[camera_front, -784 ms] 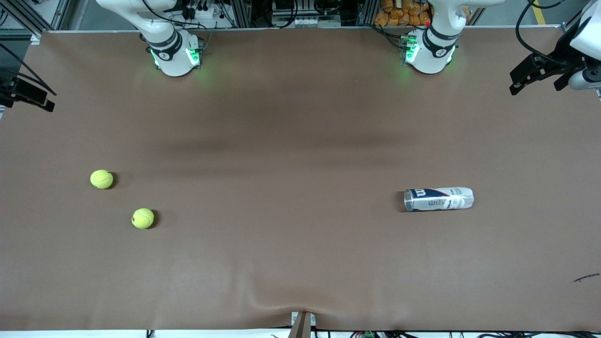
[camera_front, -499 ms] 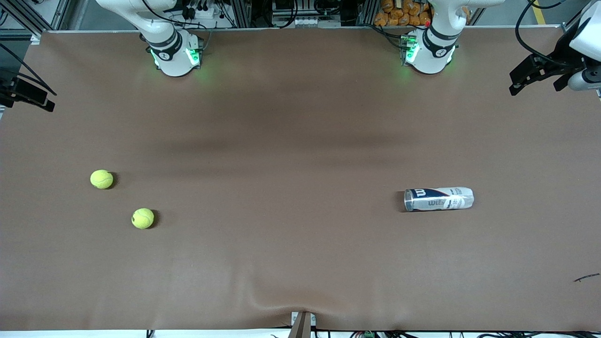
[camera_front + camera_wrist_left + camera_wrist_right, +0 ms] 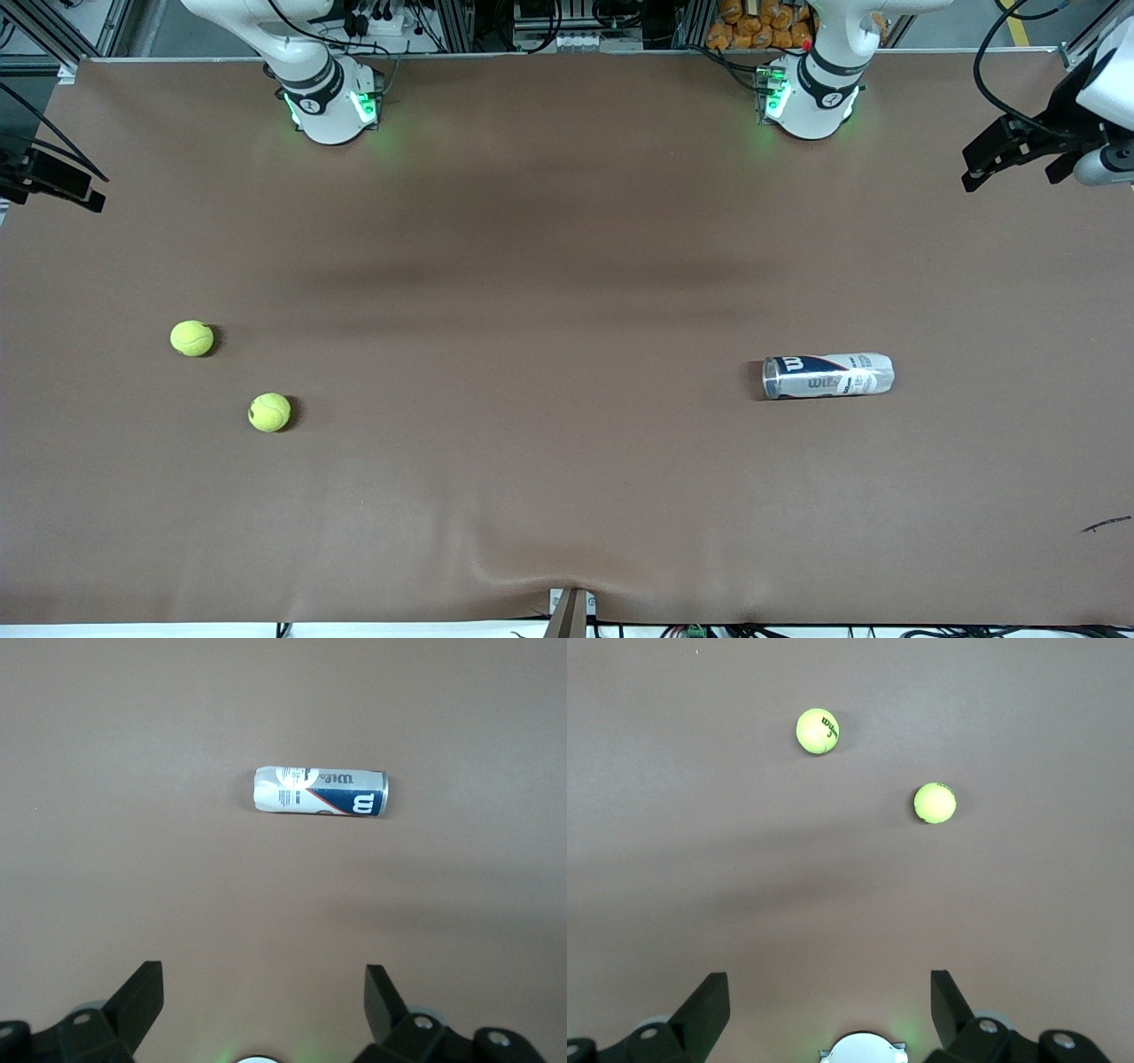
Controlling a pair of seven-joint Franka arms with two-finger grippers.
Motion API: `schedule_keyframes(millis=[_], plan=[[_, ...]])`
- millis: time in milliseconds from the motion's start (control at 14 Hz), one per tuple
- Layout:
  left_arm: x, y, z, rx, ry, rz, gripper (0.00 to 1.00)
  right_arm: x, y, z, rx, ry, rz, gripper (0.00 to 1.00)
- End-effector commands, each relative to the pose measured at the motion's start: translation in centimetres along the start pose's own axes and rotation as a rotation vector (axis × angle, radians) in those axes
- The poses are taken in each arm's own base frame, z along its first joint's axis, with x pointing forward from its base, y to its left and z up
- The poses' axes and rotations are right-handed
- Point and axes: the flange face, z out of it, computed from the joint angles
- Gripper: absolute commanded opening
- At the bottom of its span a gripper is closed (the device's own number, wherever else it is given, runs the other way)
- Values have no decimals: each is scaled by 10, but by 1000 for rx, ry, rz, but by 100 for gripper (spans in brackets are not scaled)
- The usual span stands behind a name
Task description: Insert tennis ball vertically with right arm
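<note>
Two yellow tennis balls lie on the brown table toward the right arm's end. One tennis ball point(image 3: 192, 338) point(image 3: 935, 803) is farther from the front camera than the other ball point(image 3: 269, 412) point(image 3: 818, 731). A Wilson ball can point(image 3: 827, 376) point(image 3: 321, 792) lies on its side toward the left arm's end. My right gripper point(image 3: 829, 978) hangs open high over the table, well short of the balls, holding nothing. My left gripper point(image 3: 263, 971) is open and empty too, high up with the can in its sight. In the front view its black fingers point(image 3: 997, 152) show at the table's edge.
The right arm's base point(image 3: 328, 102) and the left arm's base point(image 3: 811, 102) glow green along the table's back edge. The brown mat point(image 3: 567, 266) has a small wrinkle at its near edge point(image 3: 532, 576). A dark scrap point(image 3: 1106, 525) lies near the left arm's end.
The left arm's hand at the table's edge has shifted slightly away from the bases' side. The balls and the can have not moved.
</note>
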Motion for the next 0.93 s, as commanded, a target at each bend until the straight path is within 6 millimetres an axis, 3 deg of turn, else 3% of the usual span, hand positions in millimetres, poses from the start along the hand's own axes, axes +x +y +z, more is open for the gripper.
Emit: schedule_keyframes(millis=[0,855], plan=[[11,0,-5,-6,7,-4,100,-3,3,-2,9,-3,1,100],[12,-4,-9,-15,15,-10,100,0,3,6,8,-20,1,100]])
